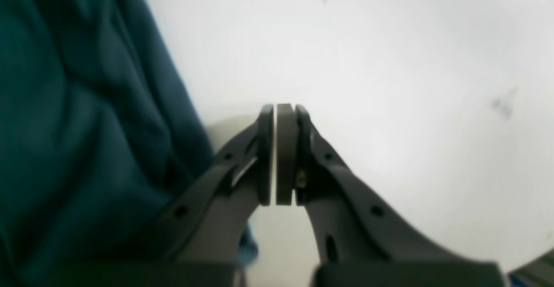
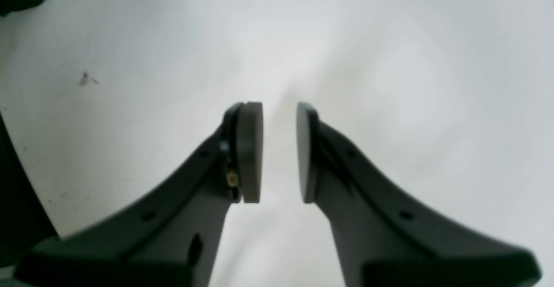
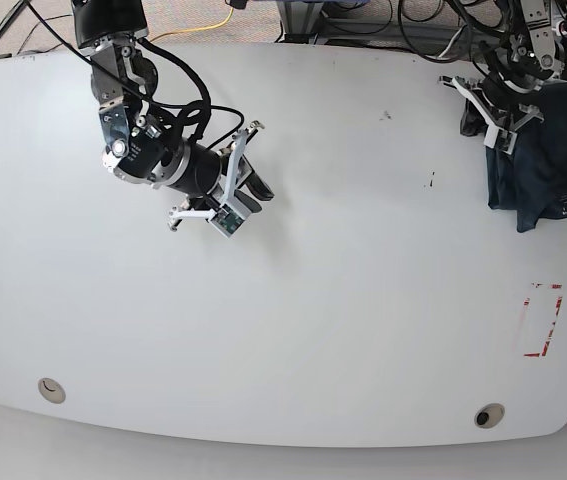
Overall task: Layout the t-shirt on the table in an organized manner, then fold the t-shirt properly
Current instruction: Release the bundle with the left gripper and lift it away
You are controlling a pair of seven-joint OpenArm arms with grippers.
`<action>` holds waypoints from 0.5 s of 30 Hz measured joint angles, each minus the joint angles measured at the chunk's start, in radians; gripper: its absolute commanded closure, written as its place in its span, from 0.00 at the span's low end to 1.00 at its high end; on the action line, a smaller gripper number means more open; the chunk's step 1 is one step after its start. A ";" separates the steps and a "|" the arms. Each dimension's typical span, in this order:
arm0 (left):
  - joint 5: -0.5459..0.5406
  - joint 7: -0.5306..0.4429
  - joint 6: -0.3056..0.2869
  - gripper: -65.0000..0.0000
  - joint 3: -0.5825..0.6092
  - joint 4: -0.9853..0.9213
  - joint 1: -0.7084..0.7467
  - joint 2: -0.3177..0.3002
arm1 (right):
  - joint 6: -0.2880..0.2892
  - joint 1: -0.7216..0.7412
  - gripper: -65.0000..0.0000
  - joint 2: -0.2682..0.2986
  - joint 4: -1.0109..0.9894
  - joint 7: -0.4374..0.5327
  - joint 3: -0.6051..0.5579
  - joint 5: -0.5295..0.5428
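Observation:
The dark navy-teal t-shirt (image 3: 548, 160) lies crumpled in a heap at the far right of the white table (image 3: 343, 300), close to its back edge. My left gripper (image 3: 478, 128) hovers at the heap's left edge. In the left wrist view the left gripper (image 1: 283, 107) is shut with nothing between its pads, and the t-shirt (image 1: 86, 127) fills the left side, beside the fingers. My right gripper (image 3: 258, 190) is over bare table at the left middle, far from the cloth. Seen from the right wrist, the right gripper (image 2: 279, 105) is open and holds nothing.
A red dashed rectangle (image 3: 541, 320) is marked near the table's right edge, in front of the shirt. Two round grommet holes (image 3: 51, 390) (image 3: 487, 415) sit near the front edge. Cables (image 3: 223, 20) run behind the back edge. Small dark specks (image 3: 430, 182) dot the surface.

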 measured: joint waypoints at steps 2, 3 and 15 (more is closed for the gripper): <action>-0.001 -0.006 -0.003 1.00 -0.016 0.000 0.010 0.000 | -0.002 -0.001 0.81 0.000 0.000 -0.002 0.000 -0.002; 0.000 -0.005 -0.011 1.00 -0.031 0.000 0.012 0.002 | -0.002 -0.001 0.81 0.000 0.000 -0.002 0.000 -0.001; -0.019 -0.014 -0.015 1.00 -0.185 -0.133 -0.037 -0.076 | -0.002 -0.002 0.81 0.000 0.000 -0.002 0.000 0.000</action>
